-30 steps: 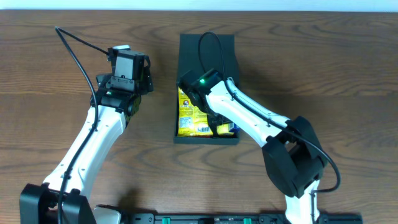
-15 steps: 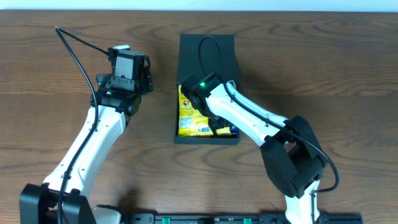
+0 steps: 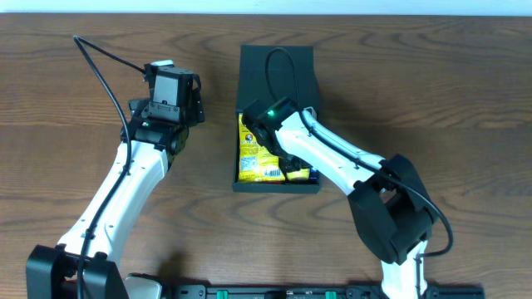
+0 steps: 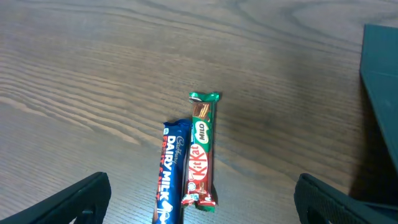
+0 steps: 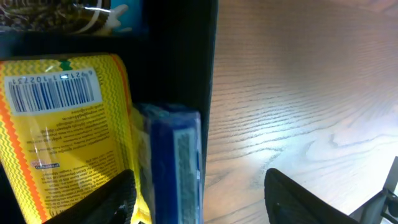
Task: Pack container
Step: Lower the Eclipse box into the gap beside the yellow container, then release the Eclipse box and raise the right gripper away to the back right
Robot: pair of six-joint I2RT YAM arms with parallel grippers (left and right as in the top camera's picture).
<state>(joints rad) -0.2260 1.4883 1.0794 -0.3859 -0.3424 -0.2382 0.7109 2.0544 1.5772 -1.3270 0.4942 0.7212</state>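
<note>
The dark container [image 3: 309, 124] lies at the table's middle with its lid [image 3: 276, 71] folded back. Inside lies a yellow packet [image 3: 252, 149], also in the right wrist view [image 5: 62, 124]. A blue packet [image 5: 177, 162] stands on edge against the container's wall [image 5: 209, 74]. My right gripper [image 5: 202, 211] is open, one finger inside the box and the other outside over the table; overhead it is at the box's near right part [image 3: 288, 164]. My left gripper [image 4: 202, 214] is open above a blue Dairy Milk bar [image 4: 169, 177] and a KitKat bar [image 4: 202, 149] on the table.
The left gripper [image 3: 171, 85] hangs left of the container and hides the two bars from overhead. The container's edge [image 4: 379, 93] shows at the right of the left wrist view. Brown wooden table [image 3: 432, 91] all round.
My right wrist has hardly moved over the box, and the blue packet at its near right corner shows about as much as before. The left arm has not moved.
</note>
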